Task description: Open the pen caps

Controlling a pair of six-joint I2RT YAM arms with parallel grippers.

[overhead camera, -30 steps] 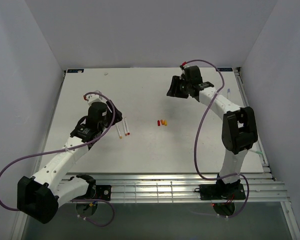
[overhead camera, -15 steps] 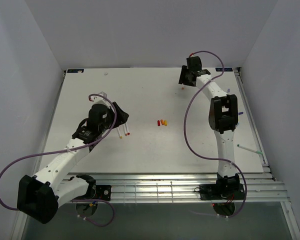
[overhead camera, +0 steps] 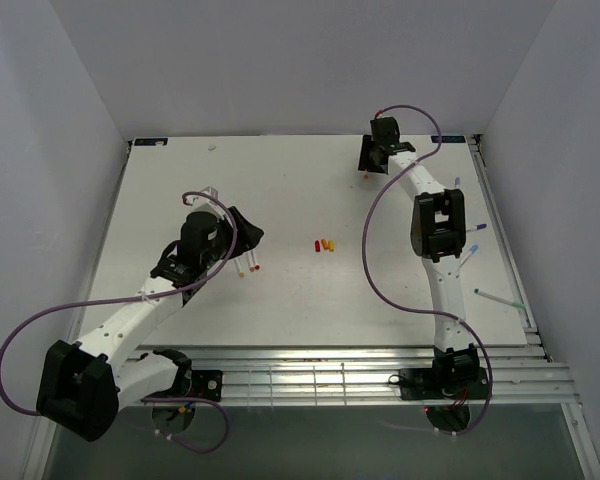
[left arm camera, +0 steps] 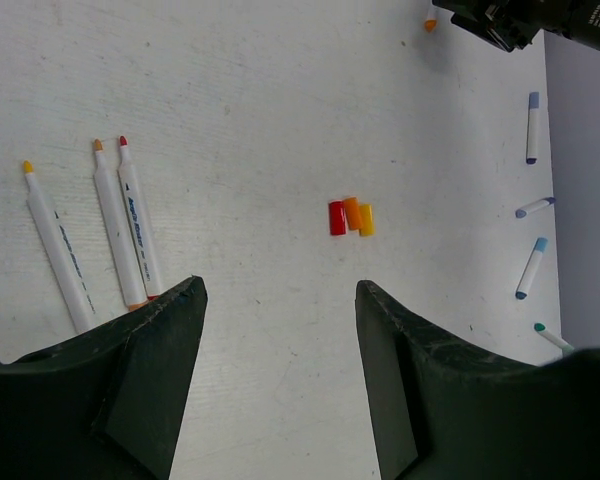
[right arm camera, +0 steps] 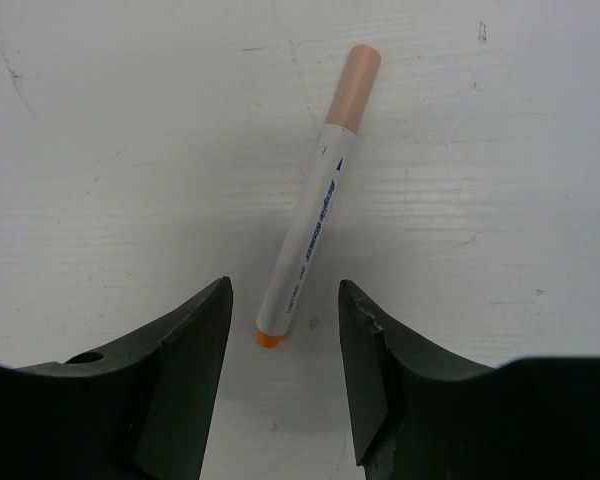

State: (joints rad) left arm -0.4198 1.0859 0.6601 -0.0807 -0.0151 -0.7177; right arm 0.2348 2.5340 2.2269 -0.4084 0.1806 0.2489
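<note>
Three loose pen caps, red, orange and yellow, lie side by side mid-table; they also show in the left wrist view. Three uncapped white pens lie left of them. My left gripper is open and empty above bare table, next to these pens. My right gripper is open at the far back. Its fingers stand either side of the lower end of a white pen. That pen has a peach cap and an orange butt end.
Several capped pens lie along the right side: a purple one, another purple, a light blue and a green. The table's right edge runs close to them. The back wall stands just behind my right gripper.
My right arm has swung and stretched straight toward the far back, its gripper now over the peach-capped pen. My left gripper has shifted slightly right, still open.
</note>
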